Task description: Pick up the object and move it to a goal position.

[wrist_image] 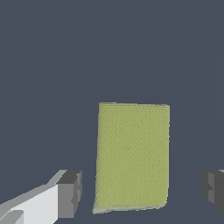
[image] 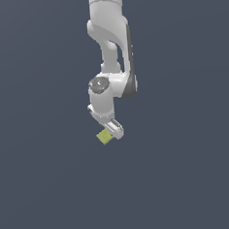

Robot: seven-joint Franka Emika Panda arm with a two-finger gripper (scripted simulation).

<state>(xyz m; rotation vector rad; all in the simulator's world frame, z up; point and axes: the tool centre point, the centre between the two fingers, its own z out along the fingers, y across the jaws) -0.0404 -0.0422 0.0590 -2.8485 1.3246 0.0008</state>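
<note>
The gripper [wrist_image: 140,192] is wide open and holds nothing. In the wrist view, one dark pad [wrist_image: 70,192] sits on one side of the block [wrist_image: 132,157] and the other pad sits on the other side. There is a gap on both sides, so no pad touches the block yet. The gap on one side looks smaller than the gap on the other.

The block is flat, yellow-green and plain. It lies on the dark floor [wrist_image: 109,48], right under the gripper and between its fingers. In the exterior view the block [image: 104,136] peeks out just beside the gripper's tip, on the exterior view's left of it. The white arm [image: 109,48] reaches down from above.

The step now looks like getting ready to grab. To do it well, the gripper should slide a bit so the block sits in the middle. Then it should go low enough for the pads to meet the thin sides, not the top. The block is flat, so there is little to squeeze. Close slowly so it does not pop out or spin.

I see no boxes, bowls or bins here. I also see no mark for the goal spot.
</note>
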